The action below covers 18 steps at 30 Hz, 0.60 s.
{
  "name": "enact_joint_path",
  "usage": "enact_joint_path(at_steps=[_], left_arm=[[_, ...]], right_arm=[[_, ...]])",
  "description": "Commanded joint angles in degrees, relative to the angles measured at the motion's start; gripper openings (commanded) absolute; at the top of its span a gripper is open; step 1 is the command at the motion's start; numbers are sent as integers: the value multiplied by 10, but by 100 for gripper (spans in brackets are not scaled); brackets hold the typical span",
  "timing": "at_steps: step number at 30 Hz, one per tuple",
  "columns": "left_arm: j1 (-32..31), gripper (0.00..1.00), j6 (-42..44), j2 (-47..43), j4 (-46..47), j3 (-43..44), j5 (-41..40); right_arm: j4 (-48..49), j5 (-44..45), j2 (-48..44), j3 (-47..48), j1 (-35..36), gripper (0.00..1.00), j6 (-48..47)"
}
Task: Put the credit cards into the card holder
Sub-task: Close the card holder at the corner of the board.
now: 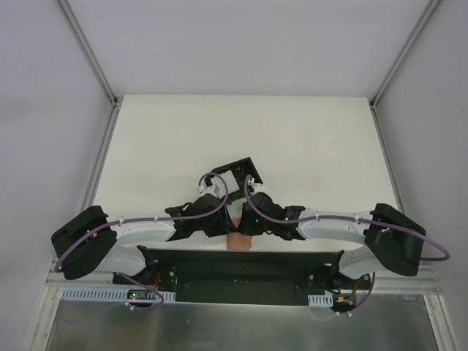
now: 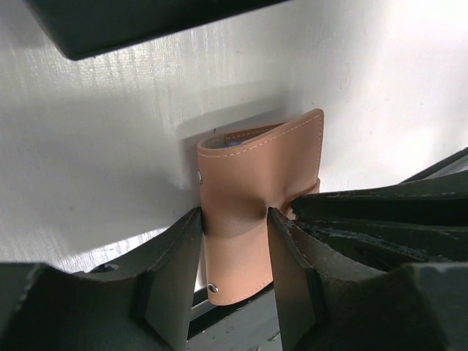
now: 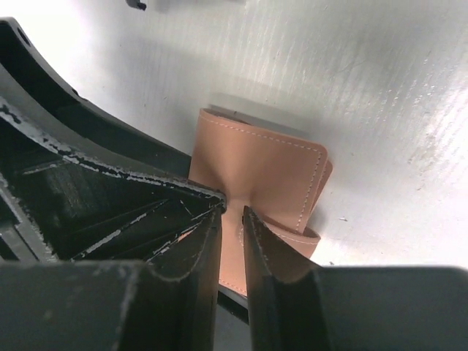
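The tan card holder (image 1: 239, 242) lies at the table's near edge between both arms. In the left wrist view my left gripper (image 2: 234, 216) is opening across the card holder (image 2: 256, 175), which buckles between the fingers. My right gripper (image 3: 232, 210) is slightly open over the card holder (image 3: 267, 164). A pale blue-grey sliver (image 2: 230, 144) shows inside the holder's open mouth. A grey strip (image 3: 252, 115) runs along its far edge; I cannot tell whether it is a credit card or shadow. No other credit card shows.
A black box frame with white pieces (image 1: 235, 174) stands just behind the two grippers. The black base rail (image 1: 241, 267) runs right below the holder. White walls and metal posts (image 1: 91, 51) bound the table (image 1: 241, 131).
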Motion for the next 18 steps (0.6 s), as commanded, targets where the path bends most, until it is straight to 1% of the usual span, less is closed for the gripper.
enact_joint_path(at_steps=[1,2,5,7,9,10,13,15,16,18], left_arm=[[-10,45,-21,3,-71,-38,-25],[-9,48,-23,-2,-71,-38,-30],[-9,49,-6,-13,-71,-28,-35],[-9,51,8,-17,-72,-20,-38],[-9,53,20,-17,-76,-10,-34],[-9,53,24,-17,-79,-5,-31],[-9,54,31,-21,-85,-4,-23],[-9,56,38,-25,-86,-7,-13],[-9,57,45,-27,-87,-9,-13],[-9,58,55,-32,-88,-13,12]], right_arm=[[-25,44,-48,8,-4,21,-17],[-29,51,-65,5,-4,22,-22],[-38,58,-115,-5,-13,28,-36],[-54,31,-136,-7,-24,31,-34],[-102,13,-152,-7,-27,33,-16],[-107,2,-166,-17,-26,35,-4],[-89,-40,-202,-68,-25,46,46],[-68,-71,-217,-97,-21,47,72],[-55,-80,-220,-110,-18,47,84],[-29,-88,-219,-125,-9,46,100]])
